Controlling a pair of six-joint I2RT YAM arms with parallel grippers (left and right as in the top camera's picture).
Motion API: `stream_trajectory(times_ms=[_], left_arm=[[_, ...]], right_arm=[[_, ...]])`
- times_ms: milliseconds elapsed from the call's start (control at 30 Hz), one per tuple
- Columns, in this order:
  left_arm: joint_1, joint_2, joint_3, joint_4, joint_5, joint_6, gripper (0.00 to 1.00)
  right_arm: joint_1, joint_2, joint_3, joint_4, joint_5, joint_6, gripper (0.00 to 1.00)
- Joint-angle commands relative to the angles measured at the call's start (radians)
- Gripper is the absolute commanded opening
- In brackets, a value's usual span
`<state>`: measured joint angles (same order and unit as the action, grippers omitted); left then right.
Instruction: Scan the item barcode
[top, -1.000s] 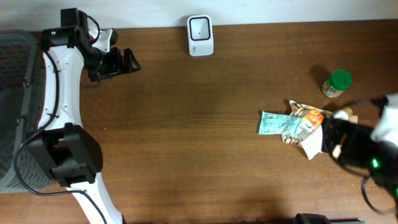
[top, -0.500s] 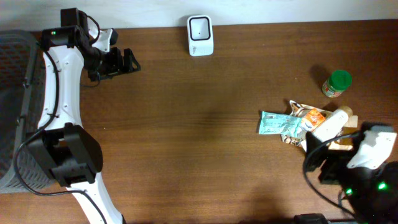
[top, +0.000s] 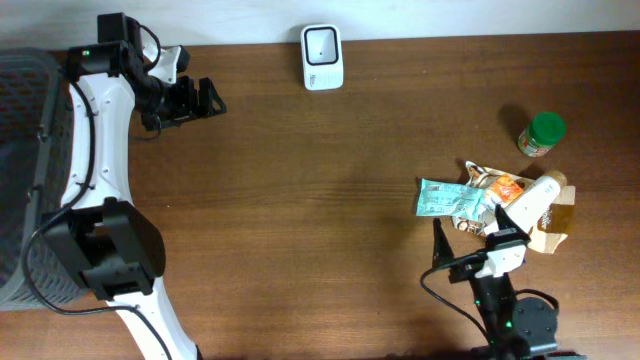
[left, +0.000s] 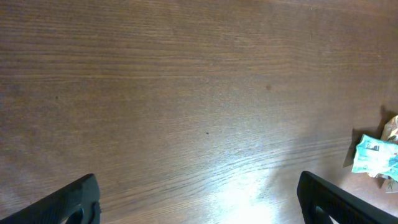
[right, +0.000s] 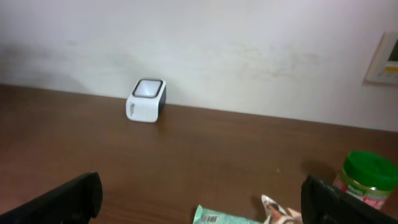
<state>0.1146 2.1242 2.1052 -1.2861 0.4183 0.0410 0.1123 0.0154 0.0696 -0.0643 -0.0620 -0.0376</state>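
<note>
A white barcode scanner stands at the table's far edge, and it also shows by the wall in the right wrist view. The items lie in a pile at the right: a teal packet, an orange-and-white pouch, a white bottle and a brown box. My right gripper is open and empty, just in front of the pile and facing the far wall. The teal packet lies on the table beyond its fingertips. My left gripper is open at the far left, holding nothing.
A green-lidded jar stands behind the pile, and it shows at the right in the right wrist view. A grey basket sits off the table's left edge. The left wrist view shows bare wood and the teal packet at its right edge.
My right arm has swung from over the right side of the pile to just in front of it. The white bottle and brown box are now uncovered. The left arm has not moved.
</note>
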Motion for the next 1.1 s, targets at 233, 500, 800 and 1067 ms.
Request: stream_trajectory(times_ms=[233,500,800,1067], left_arm=[[0.002,-0.007,0.010,0.002,0.004,0.005,0.99],[0.002,-0.007,0.010,0.002,0.005,0.005,0.99],[-0.031,-0.117,0.004,0.002,0.002,0.005,0.99],[-0.090,-0.515,-0.341,0.052,-0.053,0.010,0.99]], right_arm=[[0.005,-0.012,-0.064,-0.007,-0.009,-0.014,0.98],[0.005,-0.012,-0.064,-0.007,-0.009,-0.014,0.98],[0.005,-0.012,-0.064,-0.007,-0.009,-0.014,0.98],[0.005,-0.012,-0.064,-0.007,-0.009,-0.014,0.98]])
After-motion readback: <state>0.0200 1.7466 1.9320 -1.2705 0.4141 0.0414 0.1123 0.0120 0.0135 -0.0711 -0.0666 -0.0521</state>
